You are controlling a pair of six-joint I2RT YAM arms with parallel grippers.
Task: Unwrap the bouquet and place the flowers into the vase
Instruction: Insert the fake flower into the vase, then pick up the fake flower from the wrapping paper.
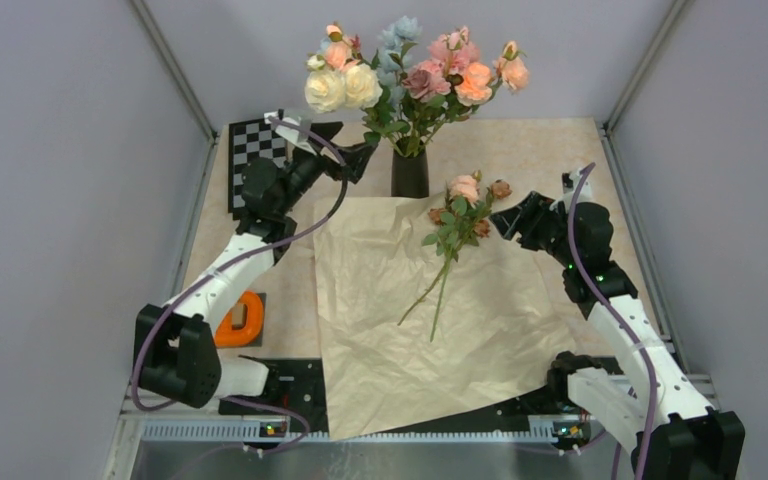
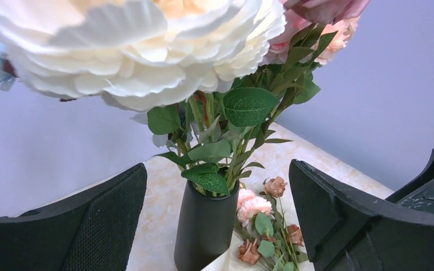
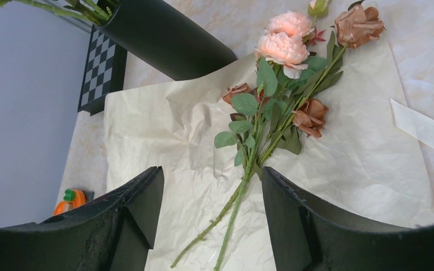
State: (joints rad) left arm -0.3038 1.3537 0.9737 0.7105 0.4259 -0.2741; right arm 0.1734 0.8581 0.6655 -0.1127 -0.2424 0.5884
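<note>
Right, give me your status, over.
Left fingers open, empty, at the vase. Right fingers open, empty, beside the loose flowers on the paper. Other flowers in vase. Nothing blocking.

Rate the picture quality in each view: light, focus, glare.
Top view: soft, even light, faint shadows, the paper crisp. Left wrist view: the cream rose fills the top, bright and washed out; the vase below is sharp. Right wrist view: the loose flowers are sharp, a slight sheen on the paper by the stems, the fingers dark in the foreground.
</note>
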